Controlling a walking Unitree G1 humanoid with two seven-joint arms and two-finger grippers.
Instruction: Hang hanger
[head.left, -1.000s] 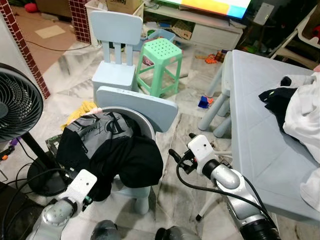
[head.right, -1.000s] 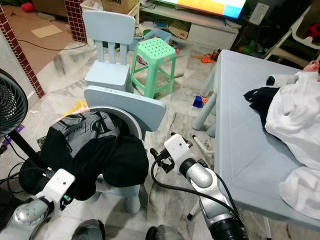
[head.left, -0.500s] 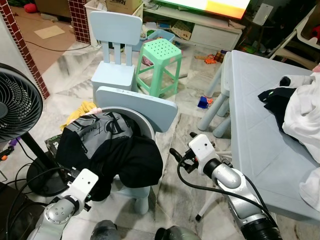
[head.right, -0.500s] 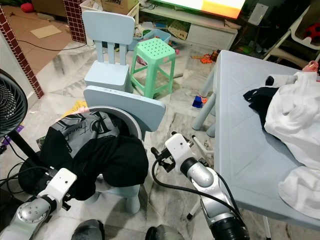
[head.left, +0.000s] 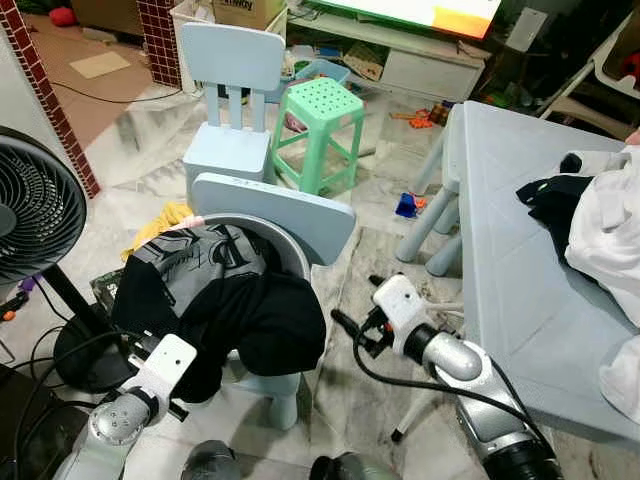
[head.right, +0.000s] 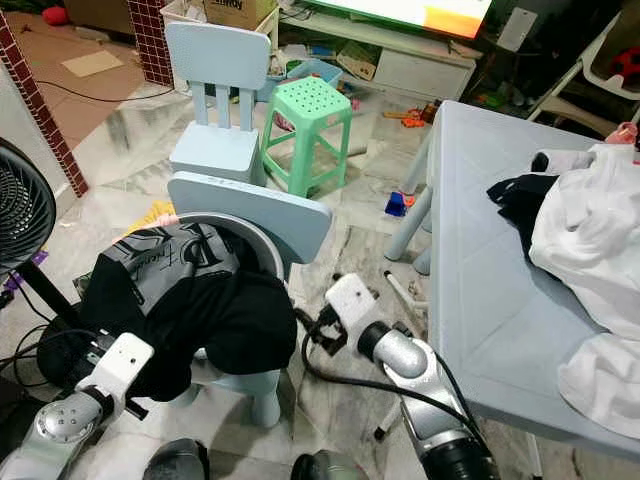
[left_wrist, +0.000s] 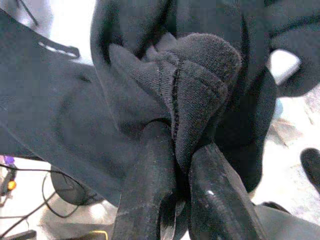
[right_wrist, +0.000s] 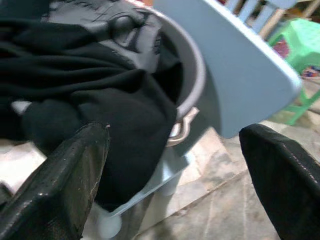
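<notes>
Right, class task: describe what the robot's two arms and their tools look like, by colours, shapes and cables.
Both arms are rounded, silver-grey metal segments. Each wrist carries a white, boxy housing with black fittings. The right tool has two long, matte black fingers; the left tool has the same kind, rounded and dark. A black cable loops loosely under the right arm. The left arm shows a round silver joint.

basin (head.left: 290, 245): mostly buried under dark clothes (head.left: 240, 310) | fan (head.left: 30, 215): edge-cropped (left side)
</notes>
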